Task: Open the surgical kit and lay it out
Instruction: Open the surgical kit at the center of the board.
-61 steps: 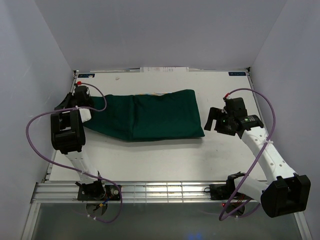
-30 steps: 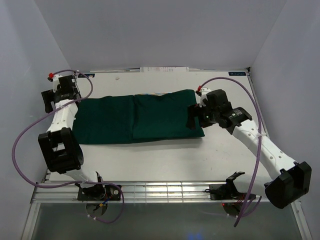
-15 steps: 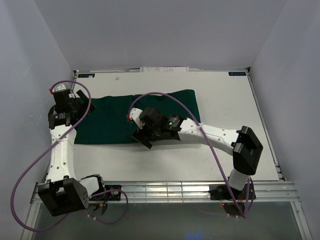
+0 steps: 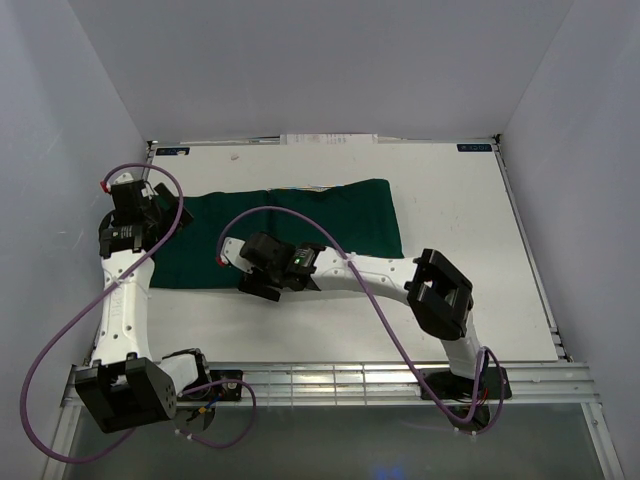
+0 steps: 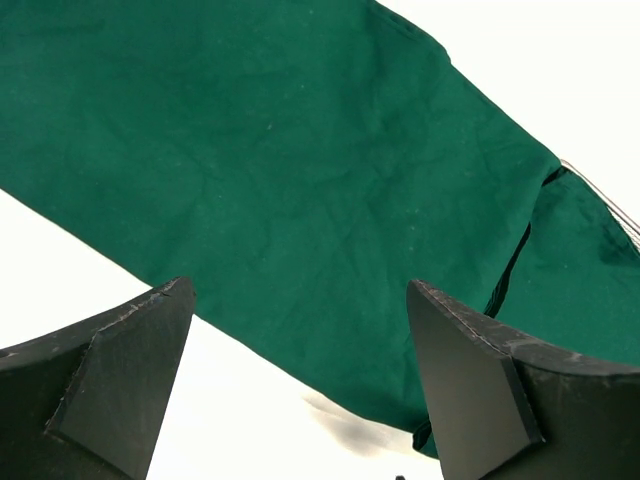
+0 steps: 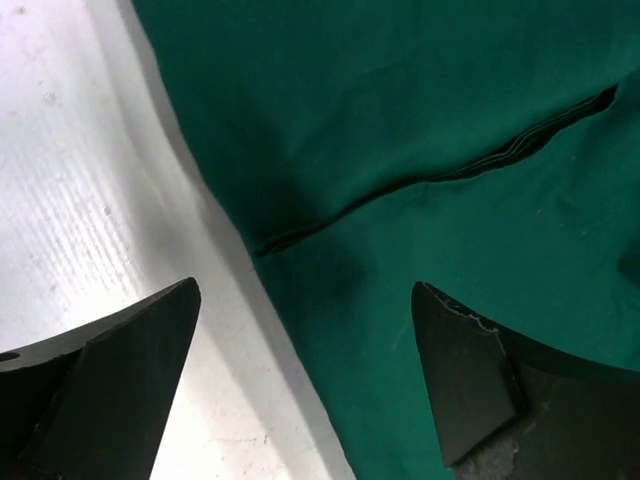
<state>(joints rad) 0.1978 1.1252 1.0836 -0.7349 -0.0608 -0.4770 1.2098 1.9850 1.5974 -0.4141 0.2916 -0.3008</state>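
The surgical kit (image 4: 330, 225) is a dark green cloth wrap lying lengthwise across the table, still folded over whatever is inside. My left gripper (image 4: 158, 215) hovers open at the wrap's left end. In the left wrist view the cloth (image 5: 300, 150) fills the top, and bare table shows between the left gripper's (image 5: 300, 288) fingers. My right arm reaches far left, so my right gripper (image 4: 255, 287) stands open over the wrap's front edge. In the right wrist view the right gripper (image 6: 306, 288) straddles that edge, below a fold seam (image 6: 440, 170).
White papers (image 4: 330, 139) lie along the table's back edge, and a blue label (image 4: 475, 148) sits at the back right corner. Grey walls close in on both sides. A metal rail (image 4: 320, 380) runs along the front. Purple cables loop off both arms.
The wrap's left flap now lies spread out to the left. My right arm has swung from the wrap's right end across to its front-left edge. My left gripper has let go of the left end and risen.
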